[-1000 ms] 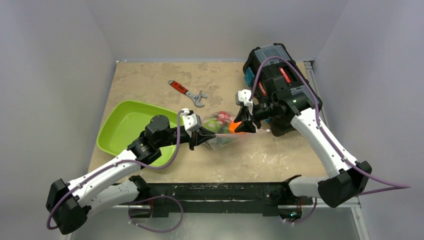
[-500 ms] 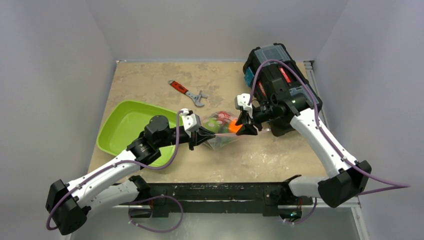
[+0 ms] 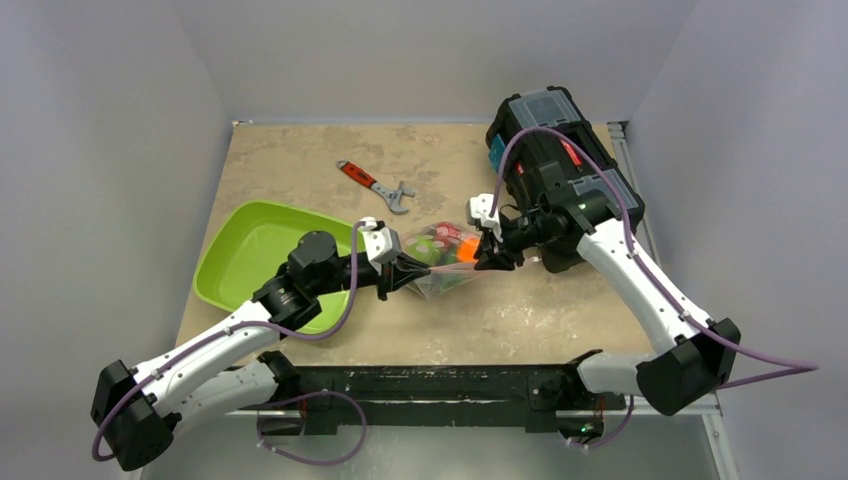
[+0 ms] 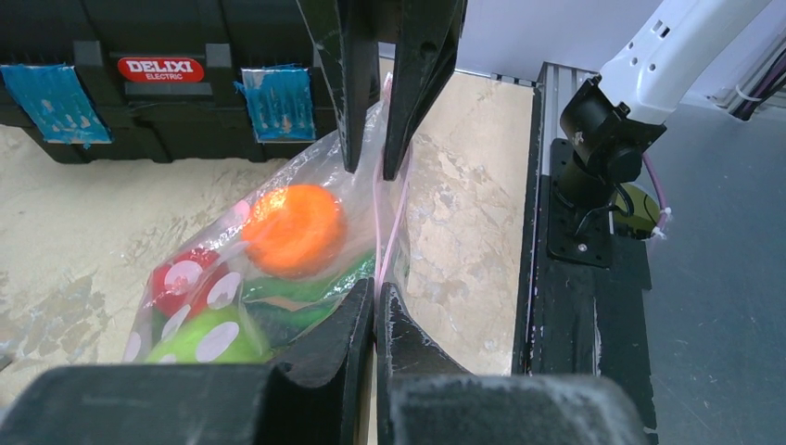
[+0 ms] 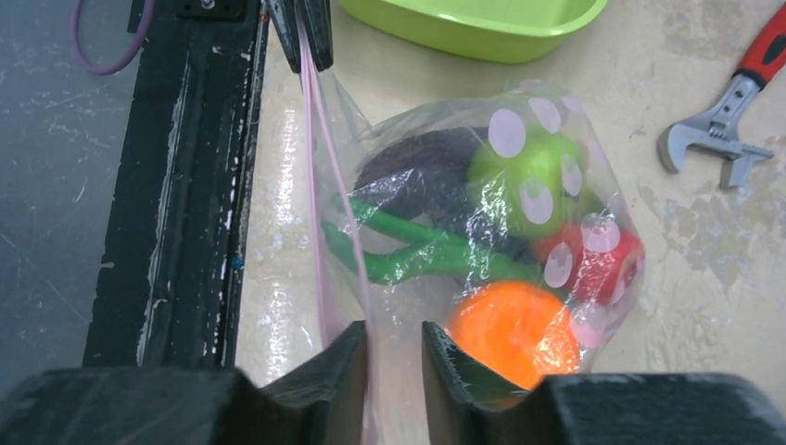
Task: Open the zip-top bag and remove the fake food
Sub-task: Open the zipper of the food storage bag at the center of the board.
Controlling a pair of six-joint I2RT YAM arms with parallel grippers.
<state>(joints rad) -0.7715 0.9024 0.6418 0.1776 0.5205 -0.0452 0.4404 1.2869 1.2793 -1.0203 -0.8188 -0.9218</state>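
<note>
Zip-top bag [image 3: 442,270] lies mid-table, strung between my two grippers: left gripper [image 3: 405,272] at its left end, right gripper [image 3: 492,256] at its right end. Fake food [image 3: 440,246] sits inside it. The tray [image 3: 235,262] lies left of the bag, partly under my left arm. The wrench [image 3: 375,186] lies behind the bag. The toolbox [image 3: 545,118] stands far right, behind my right gripper.

the left arm [image 3: 200,355] and right arm [image 3: 650,290] had white links, black joints and black bases. a purple cable [image 3: 353,280] looped along each. black wedge-shaped fingers [image 4: 324,357] were fitted to white wrist blocks [image 3: 378,241]; a green light [image 3: 581,208] glowed near the right wrist.
</note>
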